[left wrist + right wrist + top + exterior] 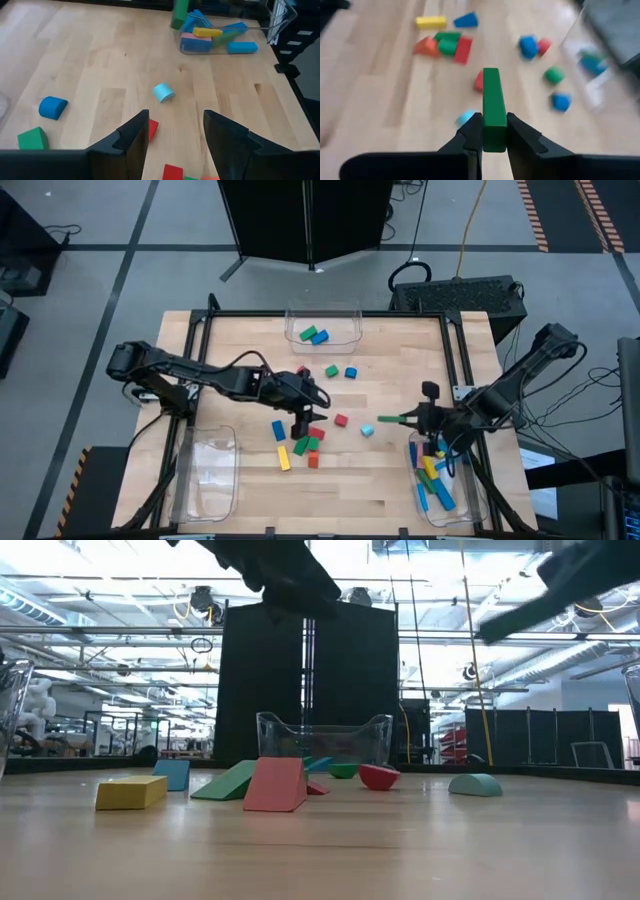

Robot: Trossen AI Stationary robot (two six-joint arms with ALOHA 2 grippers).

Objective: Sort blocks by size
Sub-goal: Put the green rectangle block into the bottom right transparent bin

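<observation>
Two grippers working at once: right gripper point(494, 131) clamping a long green bar block point(491, 107) by one end, carrying it above the wooden table point(400, 480) near the clear plastic bin of long bars point(473, 510). Keeping the bar level and lowering it lengthwise inside the bin walls before releasing. Left gripper point(174, 132) hovering part open and empty over the loose red, green and blue blocks point(308, 438) mid-table.

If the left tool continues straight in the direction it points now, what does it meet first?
Probably the cyan block or the table just by it, beyond the small red block. Depth is hard to judge, so the tool might pass above them.
</observation>
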